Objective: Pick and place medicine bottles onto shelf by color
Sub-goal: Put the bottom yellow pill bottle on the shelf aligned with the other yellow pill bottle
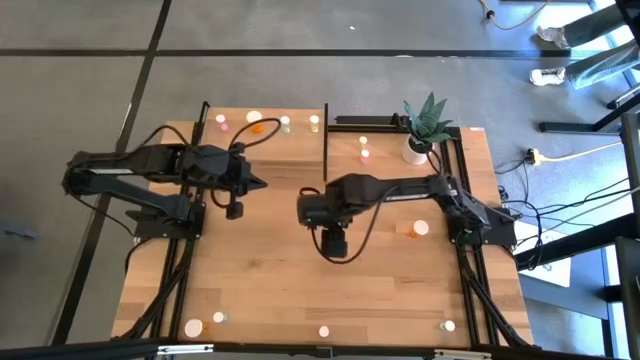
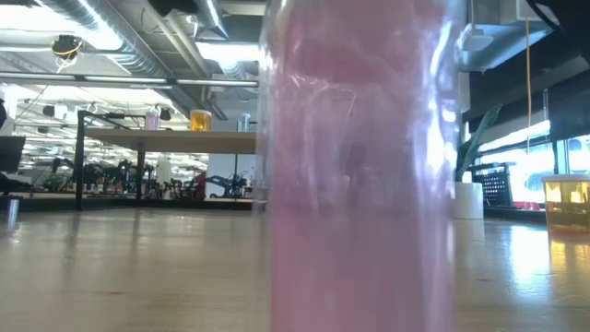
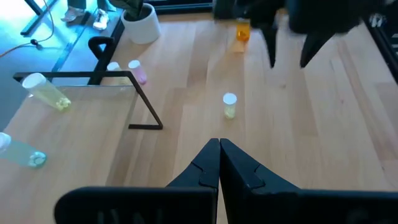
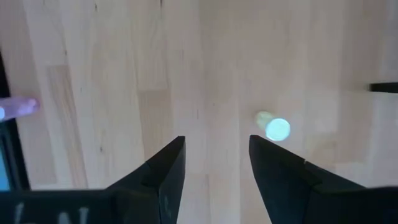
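The right tool (image 1: 302,209) hangs over the middle of the counter (image 1: 270,290) with its fingers (image 4: 165,168) parted and nothing between them; from above, its own arm hides whatever stands under it. The right wrist view shows a yellowish bottle (image 4: 273,128) with a white cap standing on the wood just beside the tool's tip, apart from it, and the left wrist view shows the same bottle (image 3: 229,104) upright below the dark fingers. The left tool (image 1: 262,183) waits over the left half of the counter, pinched fully together and empty. The shelf (image 1: 265,128) sits at the far edge, with several small bottles on it, all standing upright; their colours are hard to tell from overhead. An orange bottle (image 1: 417,229) stands on the right. In the low view a pink bottle (image 2: 359,166) right at the lens blocks most of the scene
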Robot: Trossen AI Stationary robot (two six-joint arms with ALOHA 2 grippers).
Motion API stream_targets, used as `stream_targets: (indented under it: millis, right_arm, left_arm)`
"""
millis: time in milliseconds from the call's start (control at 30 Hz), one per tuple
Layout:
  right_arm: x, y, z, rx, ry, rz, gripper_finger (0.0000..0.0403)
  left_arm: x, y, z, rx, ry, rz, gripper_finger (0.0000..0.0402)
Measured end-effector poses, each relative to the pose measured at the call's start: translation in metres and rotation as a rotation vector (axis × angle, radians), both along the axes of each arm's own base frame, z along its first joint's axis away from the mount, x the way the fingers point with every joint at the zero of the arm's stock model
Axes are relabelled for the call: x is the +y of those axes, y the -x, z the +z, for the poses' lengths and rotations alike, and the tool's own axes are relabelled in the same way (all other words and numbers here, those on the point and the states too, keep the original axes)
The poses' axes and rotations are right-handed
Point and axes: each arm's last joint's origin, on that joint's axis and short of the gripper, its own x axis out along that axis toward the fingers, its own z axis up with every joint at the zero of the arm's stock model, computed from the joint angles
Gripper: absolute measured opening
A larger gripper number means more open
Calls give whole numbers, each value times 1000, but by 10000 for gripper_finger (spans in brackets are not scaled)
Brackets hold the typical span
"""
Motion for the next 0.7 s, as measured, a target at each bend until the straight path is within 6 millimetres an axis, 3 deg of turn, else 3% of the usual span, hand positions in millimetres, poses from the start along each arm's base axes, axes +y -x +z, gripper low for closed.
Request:
stream_targets:
  millis: [433,700]
  right_arm:
    - [-29,-4,-8,52,-5,-23,156]
    - [-30,-9,-18,69,58,79,205]
  left_arm:
    - [0,2,1,-6,-1,0,0]
    - [0,2,1,-6,-1,0,0]
